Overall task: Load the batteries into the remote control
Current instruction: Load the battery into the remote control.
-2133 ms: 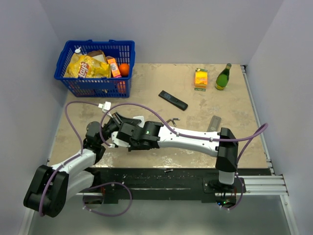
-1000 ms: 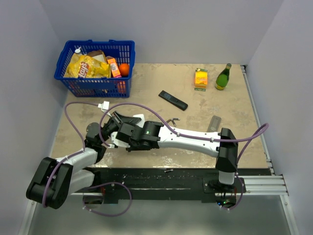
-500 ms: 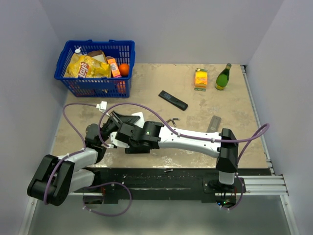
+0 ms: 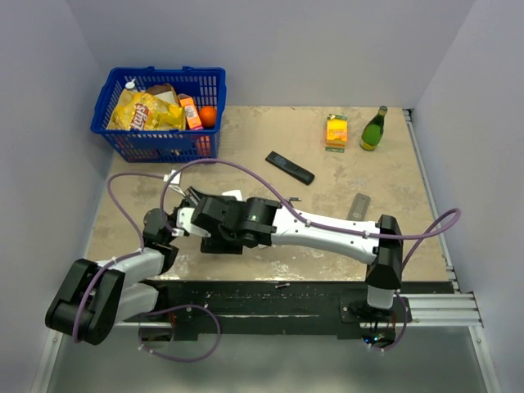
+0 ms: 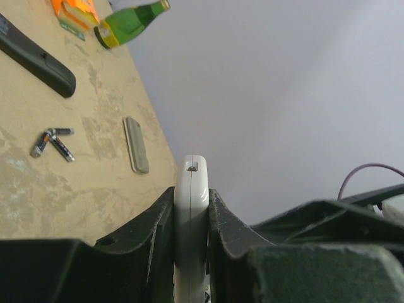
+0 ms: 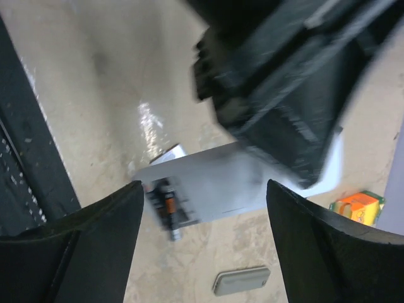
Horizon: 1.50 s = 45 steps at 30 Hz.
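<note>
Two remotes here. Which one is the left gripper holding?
The white remote, clamped edge-on in the left gripper; the black remote lies loose on the table, farther back.

The table [image 4: 246,135] is mottled beige with paler patches. At far left, a blue lattice basket [image 4: 160,146] shows a yellow chip bag [image 4: 146,110] and an orange fruit [image 4: 208,116]. At far right are a green bottle [image 4: 374,129] and an orange-and-yellow carton [image 4: 336,129]. One remote [image 4: 289,167] is black, the white remote [image 5: 191,208] plain. The batteries [image 5: 62,148] look dark grey, perhaps silver-tipped.
</note>
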### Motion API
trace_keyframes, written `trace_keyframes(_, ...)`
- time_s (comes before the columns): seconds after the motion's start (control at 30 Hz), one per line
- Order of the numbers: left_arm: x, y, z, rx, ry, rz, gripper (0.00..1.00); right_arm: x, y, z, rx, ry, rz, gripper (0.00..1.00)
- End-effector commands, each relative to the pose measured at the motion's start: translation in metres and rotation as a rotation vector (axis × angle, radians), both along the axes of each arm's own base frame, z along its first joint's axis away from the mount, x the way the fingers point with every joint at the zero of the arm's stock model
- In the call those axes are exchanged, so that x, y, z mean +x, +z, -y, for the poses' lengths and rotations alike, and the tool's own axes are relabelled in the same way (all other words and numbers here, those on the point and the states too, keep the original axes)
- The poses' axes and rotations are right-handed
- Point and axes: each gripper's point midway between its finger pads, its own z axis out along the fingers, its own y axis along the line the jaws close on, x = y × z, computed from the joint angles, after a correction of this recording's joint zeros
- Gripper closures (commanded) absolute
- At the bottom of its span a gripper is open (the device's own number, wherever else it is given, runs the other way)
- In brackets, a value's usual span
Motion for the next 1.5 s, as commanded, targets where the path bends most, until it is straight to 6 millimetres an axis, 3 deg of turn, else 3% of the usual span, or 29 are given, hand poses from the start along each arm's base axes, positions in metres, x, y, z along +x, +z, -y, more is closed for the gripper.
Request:
trace_keyframes(0.0,-0.021,0.011,0.008,-0.017,-0.093,0.05,1.0,0.024,0.066,-0.013,0.204,-0.054,0.129,0.19)
trace_keyframes(0.4,-0.016,0.007,0.004,-0.038,-0.062,0.014,1.0,0.022,0.094,-0.006,0.359,-0.139,0.127,0.2)
trace_keyframes(0.5,-0.013,0.003,0.001,-0.056,-0.033,-0.016,1.0,0.02,0.103,0.005,0.45,-0.244,0.101,0.23)
trace_keyframes(0.63,-0.008,0.0,-0.006,-0.088,0.022,-0.057,1.0,0.015,0.111,0.025,0.597,-0.422,0.043,0.37)
trace_keyframes(0.67,-0.006,-0.002,-0.009,-0.093,0.043,-0.063,1.0,0.012,0.1,0.028,0.619,-0.47,0.006,0.39)
trace_keyframes(0.73,-0.003,-0.002,-0.011,-0.1,0.06,-0.069,1.0,0.006,0.108,0.034,0.712,-0.507,-0.04,0.48)
trace_keyframes(0.77,-0.002,-0.001,-0.012,-0.105,0.07,-0.067,1.0,0.002,0.093,0.038,0.717,-0.539,-0.074,0.5)
trace_keyframes(0.8,-0.002,-0.001,-0.012,-0.11,0.074,-0.071,1.0,0.0,0.098,0.039,0.764,-0.55,-0.09,0.51)
trace_keyframes(0.83,-0.002,0.0,-0.013,-0.113,0.079,-0.07,1.0,-0.002,0.086,0.043,0.757,-0.568,-0.102,0.54)
trace_keyframes(1.17,0.002,0.005,-0.021,-0.147,0.134,-0.079,1.0,-0.011,0.072,0.035,0.947,-0.642,-0.229,0.65)
trace_keyframes(1.47,0.0,0.008,-0.023,-0.153,0.142,-0.072,1.0,-0.011,0.046,0.027,0.945,-0.662,-0.253,0.71)
